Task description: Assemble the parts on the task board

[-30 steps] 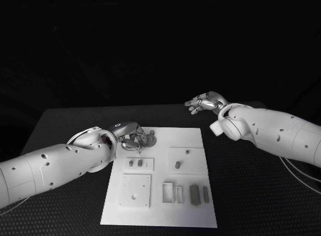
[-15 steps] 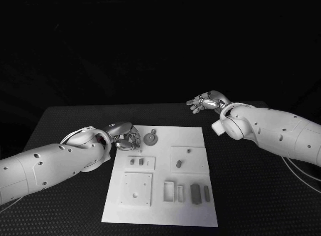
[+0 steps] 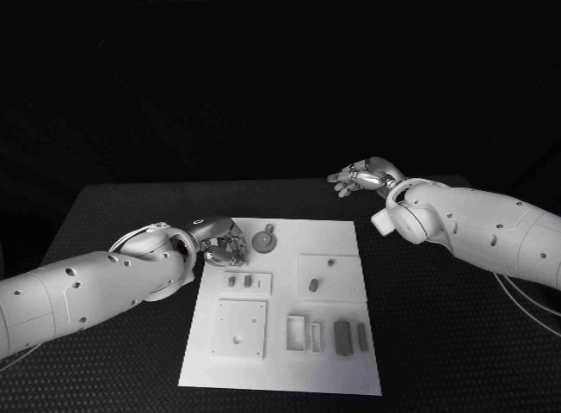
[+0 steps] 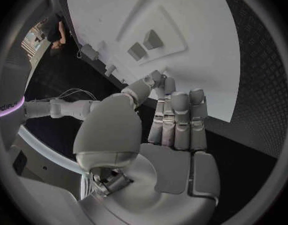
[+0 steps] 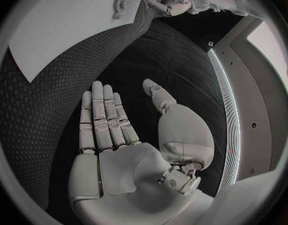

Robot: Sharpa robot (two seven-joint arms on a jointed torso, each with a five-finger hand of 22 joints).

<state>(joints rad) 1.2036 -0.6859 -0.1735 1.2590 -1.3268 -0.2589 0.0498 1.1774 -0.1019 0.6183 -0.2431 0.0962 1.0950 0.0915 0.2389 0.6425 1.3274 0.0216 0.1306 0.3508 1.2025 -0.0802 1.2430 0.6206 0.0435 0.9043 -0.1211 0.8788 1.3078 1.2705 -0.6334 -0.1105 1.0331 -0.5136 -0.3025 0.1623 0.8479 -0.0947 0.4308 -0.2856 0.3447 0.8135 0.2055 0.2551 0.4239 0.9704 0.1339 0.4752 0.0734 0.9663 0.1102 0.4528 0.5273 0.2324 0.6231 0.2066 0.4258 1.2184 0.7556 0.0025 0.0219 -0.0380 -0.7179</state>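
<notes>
Head view: left hand (image 3: 221, 243) fingers mostly closed beside round part (image 3: 264, 241); approach slowly, pinch its rim; right hand (image 3: 361, 179) idle, open.

A smooth matt white task board (image 3: 336, 237) lies on a rough-textured black table (image 3: 442, 292).

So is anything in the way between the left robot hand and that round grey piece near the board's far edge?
Nothing visible: the left robot hand sits just beside the round grey piece, with bare white task board between them.
</notes>
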